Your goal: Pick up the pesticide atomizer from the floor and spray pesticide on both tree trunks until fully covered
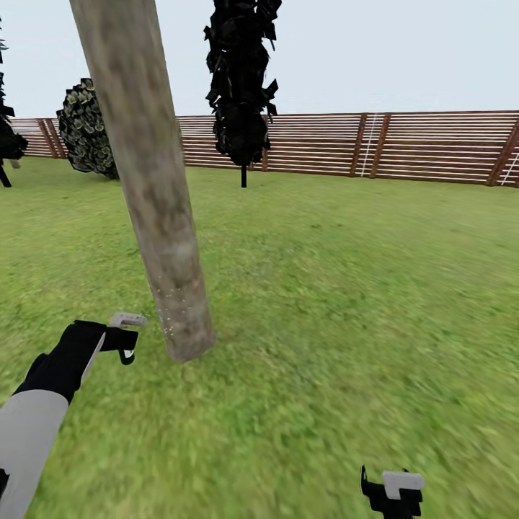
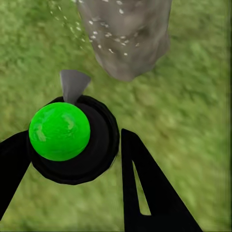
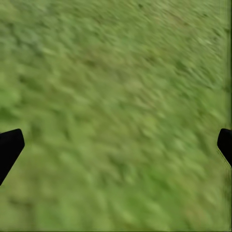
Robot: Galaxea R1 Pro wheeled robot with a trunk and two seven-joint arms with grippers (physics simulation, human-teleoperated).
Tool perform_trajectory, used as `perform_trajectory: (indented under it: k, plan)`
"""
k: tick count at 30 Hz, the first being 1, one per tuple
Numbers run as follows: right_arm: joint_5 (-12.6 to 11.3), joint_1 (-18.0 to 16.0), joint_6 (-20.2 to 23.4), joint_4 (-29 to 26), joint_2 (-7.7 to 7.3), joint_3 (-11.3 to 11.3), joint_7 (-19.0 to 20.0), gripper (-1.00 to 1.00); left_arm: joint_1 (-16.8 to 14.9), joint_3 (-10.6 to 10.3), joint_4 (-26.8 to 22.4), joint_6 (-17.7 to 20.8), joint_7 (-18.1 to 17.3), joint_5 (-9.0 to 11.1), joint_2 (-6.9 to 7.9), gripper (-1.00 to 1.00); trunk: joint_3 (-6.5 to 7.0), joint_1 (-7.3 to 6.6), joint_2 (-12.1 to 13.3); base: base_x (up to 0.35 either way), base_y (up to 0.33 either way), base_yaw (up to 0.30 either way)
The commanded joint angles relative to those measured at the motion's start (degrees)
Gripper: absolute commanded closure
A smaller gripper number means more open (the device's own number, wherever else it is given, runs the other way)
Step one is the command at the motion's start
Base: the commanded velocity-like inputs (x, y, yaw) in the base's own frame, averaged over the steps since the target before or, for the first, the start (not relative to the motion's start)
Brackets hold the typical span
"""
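Note:
A thick, mottled grey-brown tree trunk [image 1: 155,202] leans up out of the lawn just ahead on the left. Its foliage is out of frame. Tiny white pesticide specks [image 1: 167,311] dot its lower part, and they also show on the trunk base [image 2: 126,38] in the left wrist view. My left gripper [image 1: 127,340] is shut on the atomizer [image 2: 60,131], a black body with a bright green ball top. The atomizer's grey nozzle [image 2: 73,84] points at the trunk base from a short way off. My right gripper [image 1: 393,491] hangs open and empty over grass, low on the right.
Green lawn [image 1: 346,288] spreads all around, ringed by a brown slatted fence [image 1: 404,144] at the back. A narrow black-leaved tree [image 1: 241,86] stands before the fence, and a round dark bush [image 1: 86,130] sits behind the trunk. Another dark plant [image 1: 7,144] is at the far left.

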Motion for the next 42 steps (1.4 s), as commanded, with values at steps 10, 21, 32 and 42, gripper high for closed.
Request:
perform_trajectory:
  k: [10,21,32,42]
  plan:
    - [0.00,0.00,0.00,-0.02,0.05,0.00,0.00,-1.00,0.68,0.27,0.26,0.02,0.09,0.02,1.99,1.00,0.00,0.00,0.00,0.092,-0.274,0.002]
    - [0.00,0.00,0.00,-0.04,0.10,0.00,0.00,-1.00,0.01,0.51,-0.01,-0.04,0.09,0.45,-0.24,1.00,0.00,0.00,0.00,0.087,-0.274,0.225]
    - [0.02,0.00,0.00,0.02,0.10,0.00,0.00,-1.00,0.72,3.01,0.08,-0.21,0.15,0.08,-0.99,1.00,0.00,0.00,0.00,0.001,-0.274,0.008]
    - [0.01,0.00,0.00,0.02,0.10,0.00,0.03,-1.00,0.33,3.72,0.12,-0.13,0.50,-0.03,2.23,1.00,0.00,0.00,0.00,0.000,-0.274,0.000]
